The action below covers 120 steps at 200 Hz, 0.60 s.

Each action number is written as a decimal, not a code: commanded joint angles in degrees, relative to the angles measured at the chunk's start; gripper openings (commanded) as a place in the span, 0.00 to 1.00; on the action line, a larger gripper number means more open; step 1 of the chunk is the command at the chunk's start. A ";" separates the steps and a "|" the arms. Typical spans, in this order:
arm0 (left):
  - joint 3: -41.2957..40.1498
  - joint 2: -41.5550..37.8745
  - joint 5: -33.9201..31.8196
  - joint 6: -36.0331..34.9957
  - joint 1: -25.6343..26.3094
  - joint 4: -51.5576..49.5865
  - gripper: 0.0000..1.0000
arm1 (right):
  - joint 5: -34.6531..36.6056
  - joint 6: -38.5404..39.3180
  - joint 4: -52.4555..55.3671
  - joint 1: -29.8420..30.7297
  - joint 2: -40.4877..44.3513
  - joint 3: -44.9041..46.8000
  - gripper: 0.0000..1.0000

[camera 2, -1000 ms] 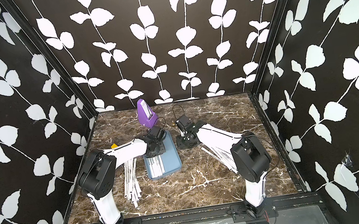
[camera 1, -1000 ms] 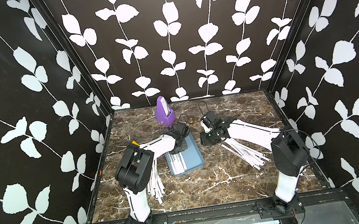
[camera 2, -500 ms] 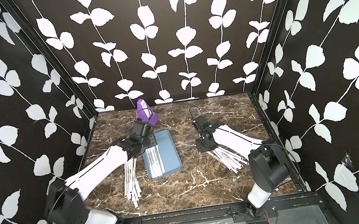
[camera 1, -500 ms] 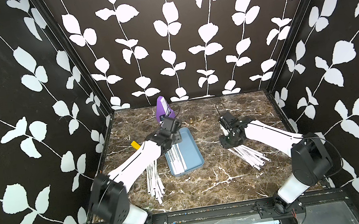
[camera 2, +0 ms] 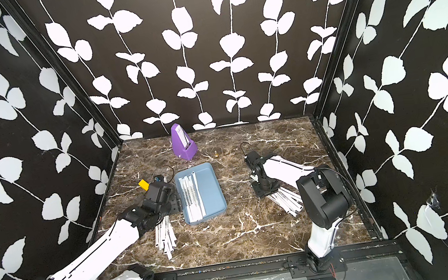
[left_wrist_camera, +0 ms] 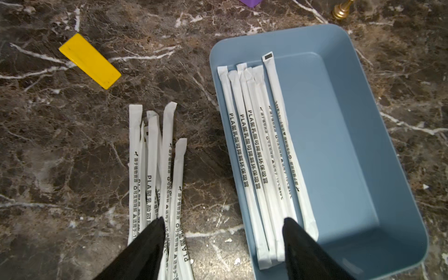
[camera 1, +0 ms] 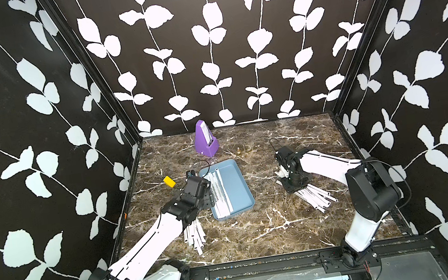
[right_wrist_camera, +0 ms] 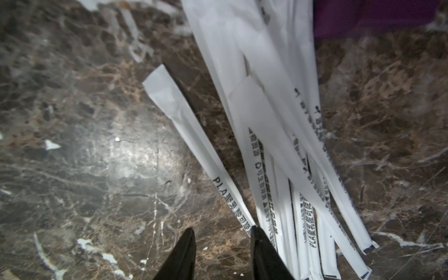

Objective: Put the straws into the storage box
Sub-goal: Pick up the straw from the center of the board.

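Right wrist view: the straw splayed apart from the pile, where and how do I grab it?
Pinch the stray straw across its narrow width at its free end, from straight above: it lies flat, and only there stands clear of the pile.

Storage box point(camera 1: 238, 183) between two straw piles point(camera 1: 194, 237)

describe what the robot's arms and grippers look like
The left arm and right arm match: white links, bulky black joints, a thin black cable looping at the wrist. The left gripper and right gripper have black tapered fingers.
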<state>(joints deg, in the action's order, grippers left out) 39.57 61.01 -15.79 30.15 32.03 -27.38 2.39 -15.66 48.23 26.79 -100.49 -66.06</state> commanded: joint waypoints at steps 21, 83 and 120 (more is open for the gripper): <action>-0.58 0.42 2.60 0.87 -0.21 3.73 0.77 | 0.48 1.33 -1.16 -0.78 -1.88 0.04 0.35; -1.16 1.10 2.27 0.61 -0.22 4.43 0.76 | -0.06 1.32 -2.65 -1.51 -3.51 1.52 0.27; -1.76 1.12 2.34 1.05 -0.21 5.03 0.76 | -1.57 -1.79 -3.51 0.76 -2.62 2.38 0.17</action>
<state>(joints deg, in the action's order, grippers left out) 38.94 62.19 -13.72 30.59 32.03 -23.46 1.87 -15.09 44.88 25.89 -103.57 -65.45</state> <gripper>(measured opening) 0.764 0.194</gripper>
